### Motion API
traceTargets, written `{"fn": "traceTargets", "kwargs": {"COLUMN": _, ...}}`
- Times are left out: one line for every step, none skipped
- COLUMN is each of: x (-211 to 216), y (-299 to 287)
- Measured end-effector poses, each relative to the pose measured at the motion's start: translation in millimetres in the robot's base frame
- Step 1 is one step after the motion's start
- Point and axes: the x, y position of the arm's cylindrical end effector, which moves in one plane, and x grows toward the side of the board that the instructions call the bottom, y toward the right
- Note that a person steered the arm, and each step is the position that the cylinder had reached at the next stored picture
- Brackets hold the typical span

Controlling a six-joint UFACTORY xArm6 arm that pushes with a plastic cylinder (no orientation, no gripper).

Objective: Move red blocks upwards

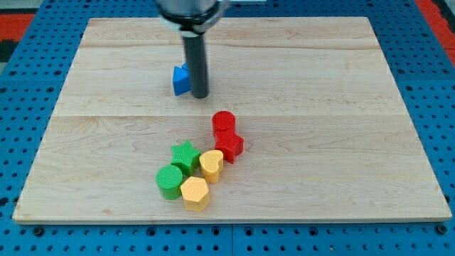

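A red cylinder [223, 121] stands just below the board's middle, touching a red star-shaped block [229, 145] right below it. My tip [200, 95] is up and to the left of the red cylinder, apart from it. The tip stands against the right side of a blue block [180, 80], which the rod partly hides.
A cluster lies at the lower left of the red blocks: a green star [185, 155], a yellow heart [211, 164], a green cylinder [169, 181] and a yellow hexagon [195, 192]. The yellow heart touches the red star. The wooden board [355, 142] lies on a blue pegboard.
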Motion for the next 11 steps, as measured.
{"fn": "traceTargets", "kwargs": {"x": -7.2, "y": 38.3}}
{"fn": "traceTargets", "kwargs": {"x": 23.4, "y": 109.2}}
{"fn": "traceTargets", "kwargs": {"x": 103.1, "y": 112.7}}
{"fn": "traceTargets", "kwargs": {"x": 184.1, "y": 120.0}}
{"fn": "traceTargets", "kwargs": {"x": 183.5, "y": 77.9}}
{"fn": "traceTargets", "kwargs": {"x": 146.3, "y": 60.9}}
{"fn": "traceTargets", "kwargs": {"x": 130.8, "y": 53.4}}
{"fn": "traceTargets", "kwargs": {"x": 155.7, "y": 53.4}}
{"fn": "traceTargets", "kwargs": {"x": 150.3, "y": 26.8}}
{"fn": "traceTargets", "kwargs": {"x": 120.7, "y": -8.6}}
{"fn": "traceTargets", "kwargs": {"x": 93.7, "y": -22.2}}
